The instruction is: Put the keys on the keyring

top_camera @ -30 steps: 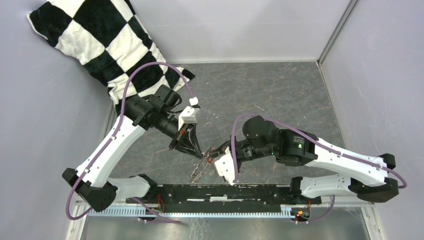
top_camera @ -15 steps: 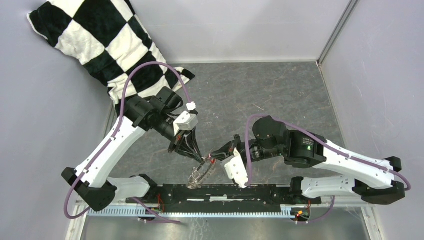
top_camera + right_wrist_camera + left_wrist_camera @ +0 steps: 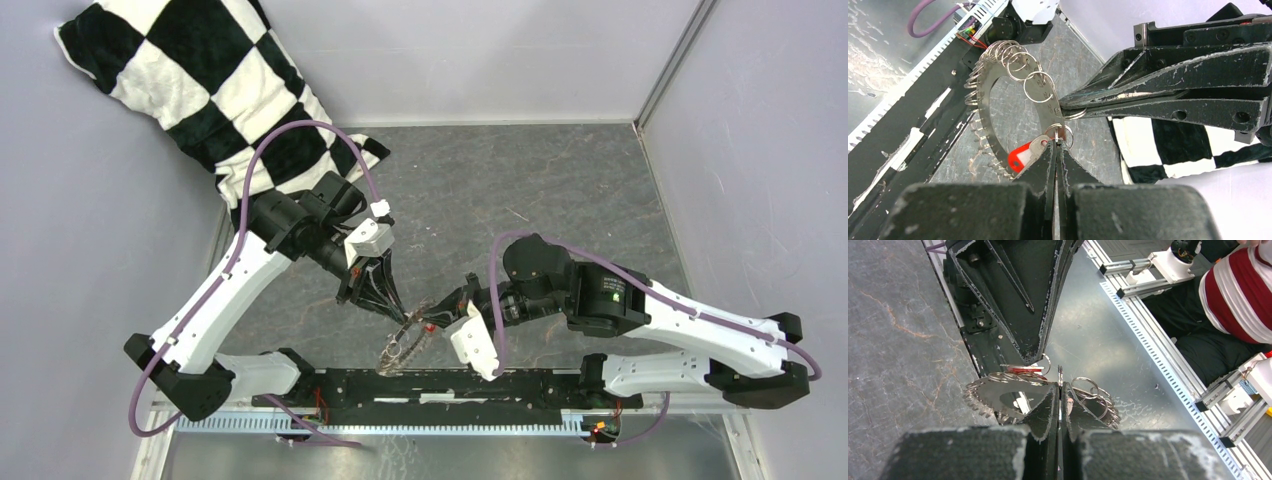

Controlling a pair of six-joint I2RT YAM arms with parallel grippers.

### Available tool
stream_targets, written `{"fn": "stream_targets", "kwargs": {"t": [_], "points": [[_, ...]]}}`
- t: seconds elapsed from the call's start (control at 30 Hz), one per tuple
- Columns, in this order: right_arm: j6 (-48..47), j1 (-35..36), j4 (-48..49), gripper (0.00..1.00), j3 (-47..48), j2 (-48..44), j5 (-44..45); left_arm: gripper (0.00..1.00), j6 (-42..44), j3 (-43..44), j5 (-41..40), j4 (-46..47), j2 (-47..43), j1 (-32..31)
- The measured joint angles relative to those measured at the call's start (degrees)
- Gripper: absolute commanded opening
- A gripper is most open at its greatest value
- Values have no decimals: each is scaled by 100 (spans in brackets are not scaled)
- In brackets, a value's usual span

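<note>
Currently, above the near edge of the table, the left gripper, fully closed, pinches the rim of the keyring to steady it, while the right gripper, likewise closed, holds the red-tagged key by its metal end against that rim for threading.

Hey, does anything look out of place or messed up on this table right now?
Nothing spilled or broken. The only stray thing is the checkered cloth, slumped in the far left corner with its end on the table behind the left arm. The keyring hangs tilted between the left gripper and right gripper, both shut.
</note>
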Motion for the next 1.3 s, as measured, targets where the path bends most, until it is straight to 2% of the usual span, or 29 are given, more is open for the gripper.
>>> {"fn": "stream_targets", "kwargs": {"t": [1.3], "points": [[4, 59, 190, 1, -46, -22, 275, 2, -225, 0, -175, 306, 2, 0]]}}
